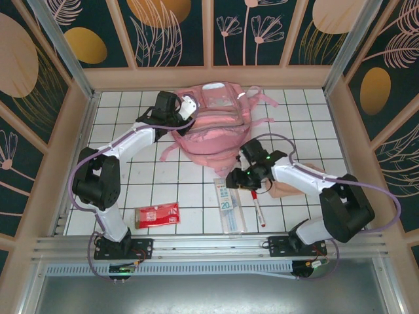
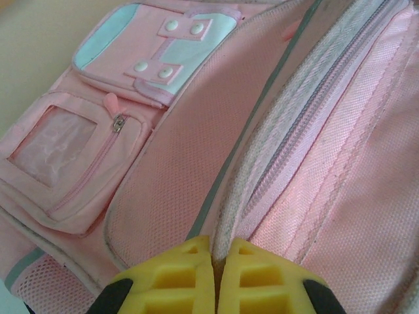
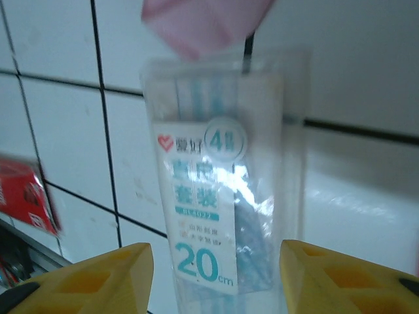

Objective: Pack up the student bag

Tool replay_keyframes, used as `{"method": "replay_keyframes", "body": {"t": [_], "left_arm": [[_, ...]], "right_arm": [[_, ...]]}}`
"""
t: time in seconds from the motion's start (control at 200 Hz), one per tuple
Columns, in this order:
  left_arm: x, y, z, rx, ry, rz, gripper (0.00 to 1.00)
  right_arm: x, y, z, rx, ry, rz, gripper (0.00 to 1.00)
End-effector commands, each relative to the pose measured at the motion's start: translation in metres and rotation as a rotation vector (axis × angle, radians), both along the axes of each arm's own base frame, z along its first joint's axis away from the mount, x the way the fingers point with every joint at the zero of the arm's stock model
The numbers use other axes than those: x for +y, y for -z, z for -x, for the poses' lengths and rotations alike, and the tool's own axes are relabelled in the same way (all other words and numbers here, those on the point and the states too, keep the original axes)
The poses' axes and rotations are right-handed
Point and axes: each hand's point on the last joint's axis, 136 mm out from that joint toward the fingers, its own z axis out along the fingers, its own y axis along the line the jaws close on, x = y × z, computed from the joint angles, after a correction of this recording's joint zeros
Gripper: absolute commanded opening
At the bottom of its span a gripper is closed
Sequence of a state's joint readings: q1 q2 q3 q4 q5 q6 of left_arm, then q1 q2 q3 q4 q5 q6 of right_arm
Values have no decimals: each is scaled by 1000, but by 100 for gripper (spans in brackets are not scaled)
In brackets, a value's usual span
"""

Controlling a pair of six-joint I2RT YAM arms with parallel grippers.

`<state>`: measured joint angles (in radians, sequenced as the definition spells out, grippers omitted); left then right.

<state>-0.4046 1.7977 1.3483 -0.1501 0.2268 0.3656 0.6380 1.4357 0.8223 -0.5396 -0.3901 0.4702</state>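
Dark floral wall panels (image 1: 173, 33) in tan frames ring the white gridded tabletop (image 1: 190, 193) from 9 to 3 o'clock; a metal rail (image 1: 209, 243) runs at 6.

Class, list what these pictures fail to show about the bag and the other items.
- Student bag interior: top view, its own flap covers it.
- Left gripper: left wrist view, its shut jaws hide whether fabric is pinched.
- Ruler pack: right wrist view, bottom edge cuts it; small print blurred.
- Red packet: same view, blurred, cut by left edge.
- Beige item: top view, right arm covers most.
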Motion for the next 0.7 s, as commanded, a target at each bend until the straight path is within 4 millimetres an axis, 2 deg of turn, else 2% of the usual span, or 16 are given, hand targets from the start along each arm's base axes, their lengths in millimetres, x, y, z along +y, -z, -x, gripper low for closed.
{"method": "replay_keyframes", "body": {"t": [0.0,0.13,0.215,0.285,0.395,0.415,0.43,0.465,0.586,0.696], "left_arm": [[17,-4,-7,8,-60,-7,0],[16,-2,-5,23,-58,10,0],[15,0,-3,46,-64,19,0],[18,1,-1,64,-93,28,13],[25,-8,11,99,-147,67,37],[27,-4,14,116,-164,73,40],[29,-15,17,104,-175,92,41],[32,-19,25,122,-205,120,43],[43,-11,63,275,-304,197,47],[19,17,129,549,-261,348,47]], "right_arm": [[-2,18,20,52,-41,73,52],[-3,36,28,61,-64,150,54],[-7,43,27,53,-58,184,54],[-12,46,24,42,-56,218,53],[-6,51,23,49,-50,190,50],[-4,53,24,57,-49,181,49],[-2,54,24,65,-47,170,48],[1,56,26,80,-39,156,46],[13,48,26,95,-20,89,43],[20,32,23,93,-10,13,43]]}}
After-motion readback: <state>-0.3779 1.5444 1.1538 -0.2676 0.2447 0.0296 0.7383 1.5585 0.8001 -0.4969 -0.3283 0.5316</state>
